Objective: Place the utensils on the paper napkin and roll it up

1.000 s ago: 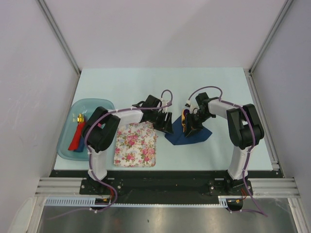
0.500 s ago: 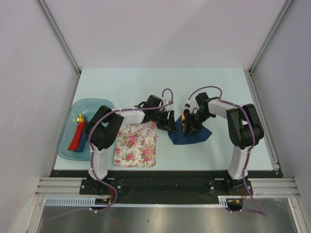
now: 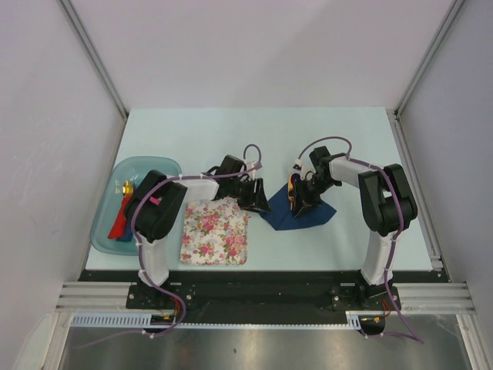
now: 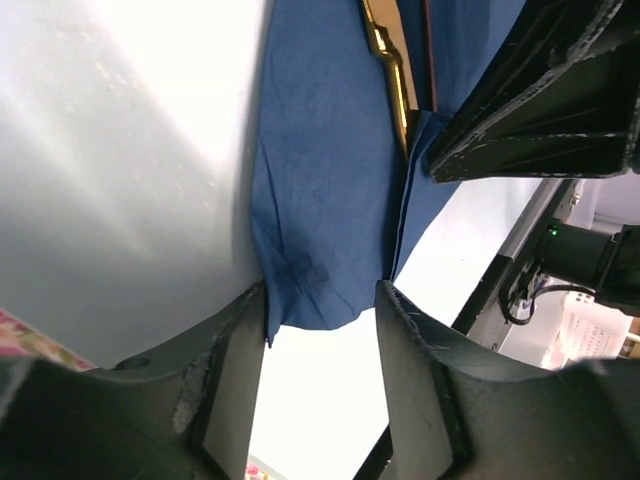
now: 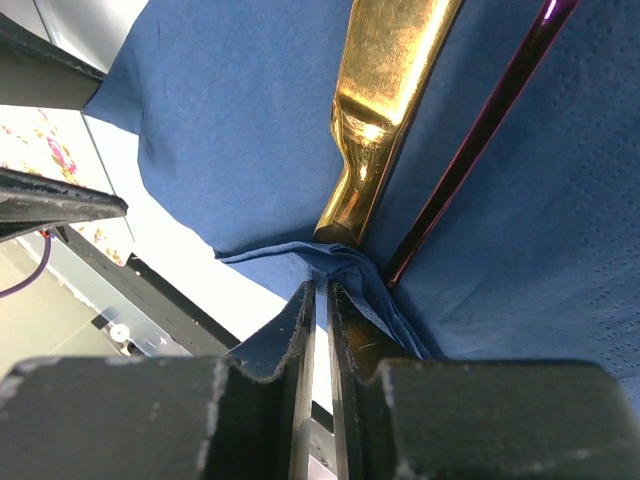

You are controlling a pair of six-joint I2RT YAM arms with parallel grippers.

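The navy paper napkin (image 3: pixel 312 218) lies right of centre, also in the left wrist view (image 4: pixel 320 180) and the right wrist view (image 5: pixel 220 120). The gold-orange utensil (image 5: pixel 385 110) and the purple spoon's thin dark handle (image 5: pixel 490 120) lie side by side on it. Both show in the left wrist view, gold (image 4: pixel 388 60) and dark handle (image 4: pixel 428 50). My right gripper (image 5: pixel 322 290), at the napkin's left part (image 3: pixel 297 205), is shut on a bunched fold of napkin by the utensils' ends. My left gripper (image 4: pixel 320 297) is open with the napkin's corner between its fingertips (image 3: pixel 258 202).
A pink-and-white floral mat (image 3: pixel 216 231) lies left of the napkin, under my left arm. A teal tray (image 3: pixel 154 166) at the table's left edge holds chunky red, blue and gold pieces. The two grippers are close together, a few centimetres apart.
My left gripper pushed right toward the napkin half a second ago and has now drawn back left a little. The right gripper has stayed on the napkin fold.
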